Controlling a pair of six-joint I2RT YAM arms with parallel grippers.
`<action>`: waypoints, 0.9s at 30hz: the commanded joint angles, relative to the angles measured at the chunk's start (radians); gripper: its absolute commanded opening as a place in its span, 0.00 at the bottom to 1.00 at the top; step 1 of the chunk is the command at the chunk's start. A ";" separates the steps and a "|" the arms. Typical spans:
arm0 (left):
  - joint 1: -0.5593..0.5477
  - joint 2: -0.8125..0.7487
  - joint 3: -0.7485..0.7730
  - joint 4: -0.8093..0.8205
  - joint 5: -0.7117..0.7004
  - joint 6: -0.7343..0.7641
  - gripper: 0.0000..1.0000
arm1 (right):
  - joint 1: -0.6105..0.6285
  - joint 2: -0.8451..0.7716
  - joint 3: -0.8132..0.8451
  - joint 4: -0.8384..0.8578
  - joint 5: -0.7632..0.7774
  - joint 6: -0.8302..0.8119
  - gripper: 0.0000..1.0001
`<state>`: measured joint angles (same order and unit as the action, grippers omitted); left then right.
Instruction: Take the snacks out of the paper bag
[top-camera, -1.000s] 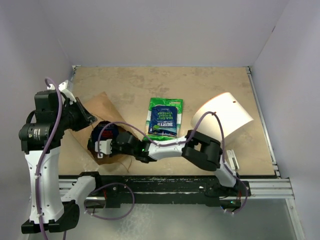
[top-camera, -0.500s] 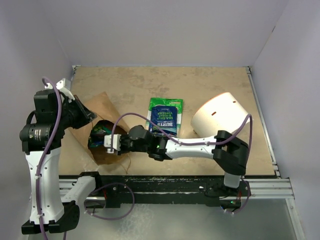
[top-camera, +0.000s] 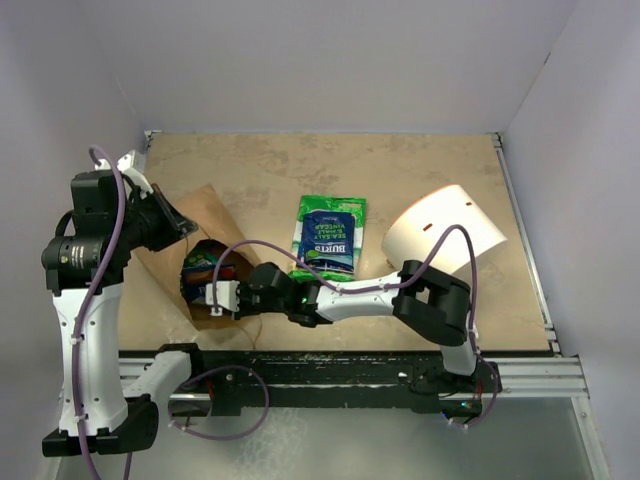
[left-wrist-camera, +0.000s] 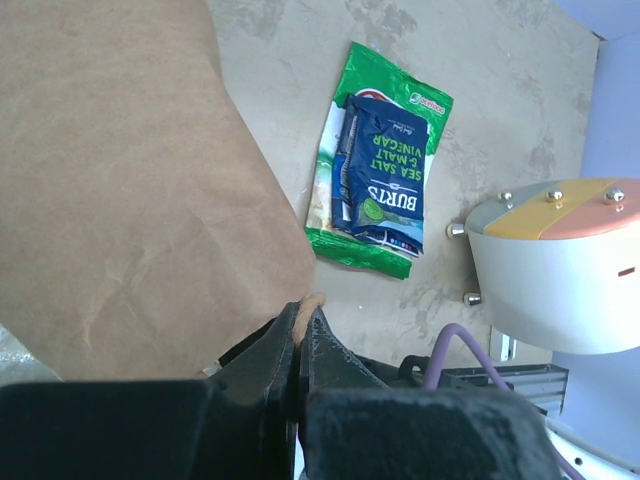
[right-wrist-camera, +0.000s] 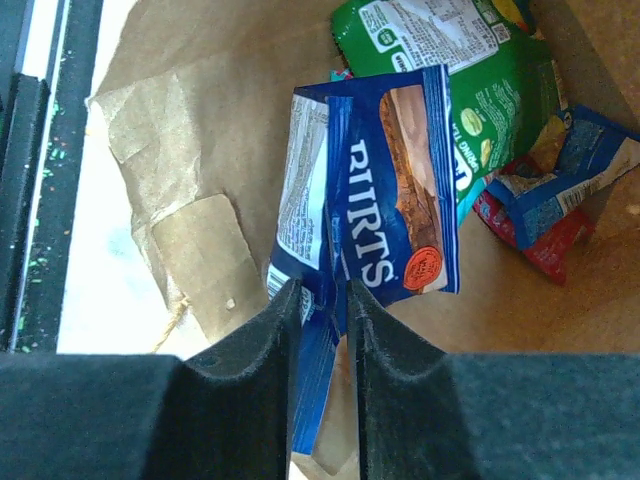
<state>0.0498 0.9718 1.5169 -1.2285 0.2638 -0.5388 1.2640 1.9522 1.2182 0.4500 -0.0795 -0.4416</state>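
The brown paper bag (top-camera: 200, 215) lies at the left, mouth towards the near edge. My left gripper (top-camera: 185, 228) is shut on its twisted paper handle (left-wrist-camera: 310, 300) and holds the bag (left-wrist-camera: 130, 180) up. My right gripper (top-camera: 215, 297) is at the bag's mouth. Its jaws (right-wrist-camera: 325, 290) stand slightly apart, open, with the edge of a dark blue snack packet (right-wrist-camera: 395, 200) in the gap. Deeper inside lie a green packet (right-wrist-camera: 480, 80) and a small red-pink and blue one (right-wrist-camera: 560, 200). Outside, a dark blue packet (top-camera: 328, 240) lies on a green one (top-camera: 335, 208).
A white cylindrical container (top-camera: 445, 235) lies on its side right of the two packets on the table. The right arm stretches across the near part of the table towards the bag. White walls close in the table on three sides.
The right gripper drew back a little at the bag's mouth half a second ago, has since moved in again, and its jaws have parted. The left gripper still holds the handle.
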 joint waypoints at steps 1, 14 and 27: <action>-0.002 0.006 0.049 0.040 0.056 -0.007 0.00 | 0.000 0.003 0.013 0.062 0.016 -0.012 0.30; -0.002 0.028 0.055 0.046 0.089 -0.012 0.00 | 0.002 0.083 0.091 0.048 -0.025 0.006 0.51; -0.002 0.006 0.010 0.075 0.026 -0.026 0.00 | 0.002 -0.258 0.008 -0.142 -0.018 0.071 0.00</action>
<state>0.0498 0.9981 1.5330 -1.2228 0.3138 -0.5407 1.2640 1.8809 1.2552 0.3473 -0.0883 -0.4210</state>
